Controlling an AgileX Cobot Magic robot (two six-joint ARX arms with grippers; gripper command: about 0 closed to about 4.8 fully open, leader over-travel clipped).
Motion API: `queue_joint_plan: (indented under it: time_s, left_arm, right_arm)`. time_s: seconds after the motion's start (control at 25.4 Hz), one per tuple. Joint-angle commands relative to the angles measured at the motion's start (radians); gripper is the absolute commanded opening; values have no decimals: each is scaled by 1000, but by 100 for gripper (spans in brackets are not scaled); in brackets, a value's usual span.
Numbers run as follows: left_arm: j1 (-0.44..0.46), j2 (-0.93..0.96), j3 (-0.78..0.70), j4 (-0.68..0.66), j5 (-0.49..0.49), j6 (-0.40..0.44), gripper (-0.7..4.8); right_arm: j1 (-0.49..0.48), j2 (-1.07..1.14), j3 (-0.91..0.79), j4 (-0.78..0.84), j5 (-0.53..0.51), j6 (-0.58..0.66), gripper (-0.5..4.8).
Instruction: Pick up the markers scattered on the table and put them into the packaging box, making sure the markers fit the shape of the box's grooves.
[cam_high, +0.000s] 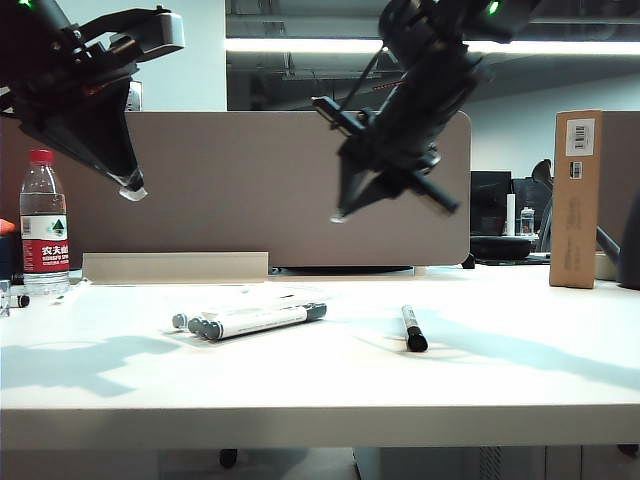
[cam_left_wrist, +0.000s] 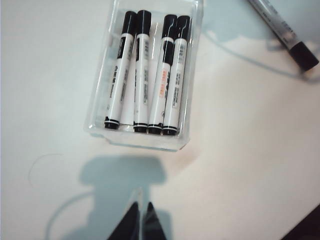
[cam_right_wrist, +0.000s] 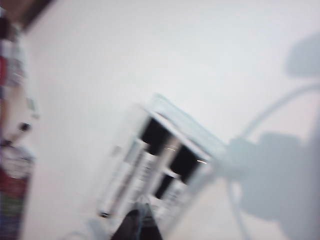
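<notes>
The transparent packaging box (cam_high: 262, 300) lies at the middle of the white table (cam_high: 500, 380) with several markers (cam_high: 262, 321) side by side in it. In the left wrist view the box (cam_left_wrist: 137, 141) shows the markers (cam_left_wrist: 142, 75) with their black caps all at one end. One loose marker (cam_high: 412, 326) (cam_left_wrist: 281, 28) lies on the table to the right of the box. My left gripper (cam_high: 133, 188) (cam_left_wrist: 141, 210) hangs high on the left, shut and empty. Above the gap between box and loose marker, my right gripper (cam_high: 338, 215) (cam_right_wrist: 140, 216) is in the air, blurred, shut with nothing in it; under it lie the box (cam_right_wrist: 186, 126) and its markers (cam_right_wrist: 145, 170).
A water bottle (cam_high: 44, 225) with a red label stands at the far left. A tall brown cardboard box (cam_high: 577, 198) stands at the back right. A grey partition (cam_high: 250, 190) runs along the table's back edge.
</notes>
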Motion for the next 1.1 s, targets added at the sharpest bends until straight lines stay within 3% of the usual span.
queue_joint_plan:
  time_s: [0.04,0.08,0.12,0.39,0.94,1.1]
  left_arm:
    - [-2,-3,2,36,2,4,17]
    - [-2,-3,2,37,2,3,17]
    - [-2,-3,2,36,2,3,17]
    - [-2,-3,2,34,5,0,17]
    - [-2,-3,2,34,7,-1,17]
    - [-2,-3,2,29,154,13,-9]
  right_arm:
    - [-19,-33,4,-157,113,-204,20]
    - [-19,-32,4,-201,125,-254,100]
    - [-19,-31,3,-218,126,-270,117]
    - [-21,10,3,-302,200,-343,119]
    - [-20,87,3,-330,200,-346,118]
    - [-20,106,3,-326,197,-345,118]
